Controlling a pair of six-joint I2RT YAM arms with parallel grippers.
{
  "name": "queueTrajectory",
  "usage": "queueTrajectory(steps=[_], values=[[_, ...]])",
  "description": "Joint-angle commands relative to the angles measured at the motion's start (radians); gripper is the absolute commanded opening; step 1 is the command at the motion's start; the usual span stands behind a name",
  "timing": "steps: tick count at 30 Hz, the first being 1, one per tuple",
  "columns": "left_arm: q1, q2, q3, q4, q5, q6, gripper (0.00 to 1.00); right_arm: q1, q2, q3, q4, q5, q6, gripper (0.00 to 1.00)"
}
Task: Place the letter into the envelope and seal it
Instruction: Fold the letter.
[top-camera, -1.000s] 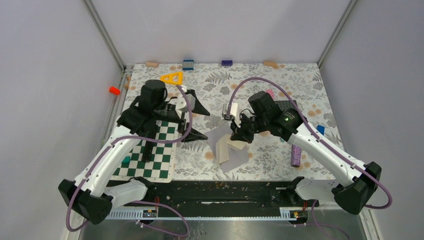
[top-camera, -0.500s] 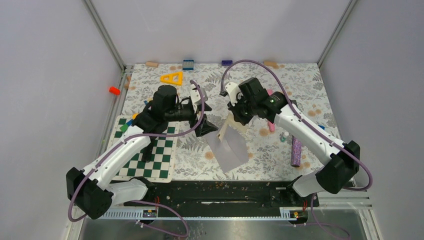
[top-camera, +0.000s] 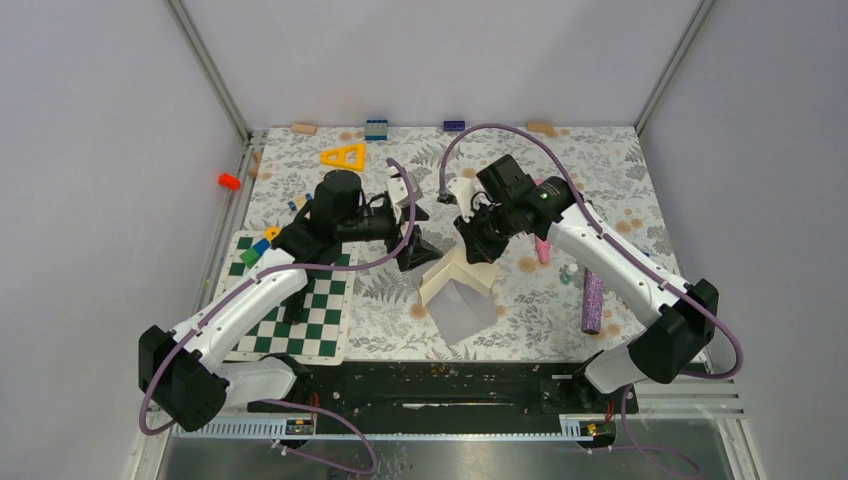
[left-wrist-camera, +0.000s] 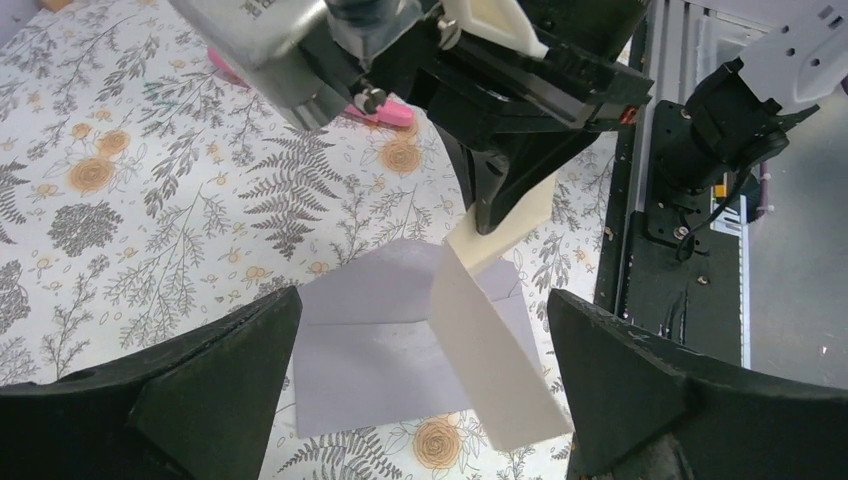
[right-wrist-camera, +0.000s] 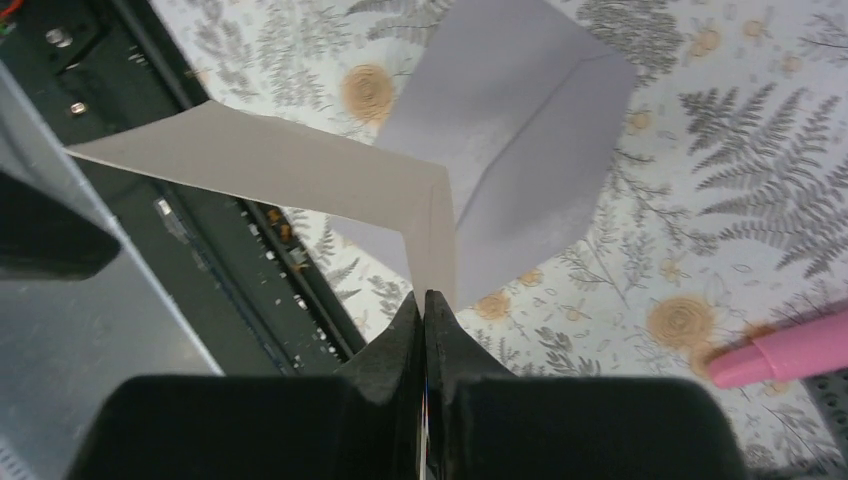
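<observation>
Aloft, right fingers (right-wrist-camera: 395, 360) clamp the bent letter (right-wrist-camera: 270, 165) over the envelope (right-wrist-camera: 520, 130); left fingers (left-wrist-camera: 200, 390) splayed.

Only cropped dark print on a silver housing (left-wrist-camera: 262, 30) shows, too cut off to read.

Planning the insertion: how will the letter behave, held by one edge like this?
The letter probably flops: pinched at one edge by the right gripper, it bends sharply at a crease. It seems light, since one pinch carries it. Its free end may snag on the envelope.
</observation>
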Motion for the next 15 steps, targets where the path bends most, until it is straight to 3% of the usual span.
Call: queueTrajectory(steps=[1, 15], values=[[-0.009, -0.002, -0.004, 0.038, 0.090, 0.024, 0.98, -0.002, -0.024, 0.047, -0.076, -0.166, -0.050, 0.00], [-0.061, 0.014, 0.027, -0.063, 0.130, 0.110, 0.93, -0.001, -0.072, 0.030, -0.089, -0.184, -0.072, 0.00]])
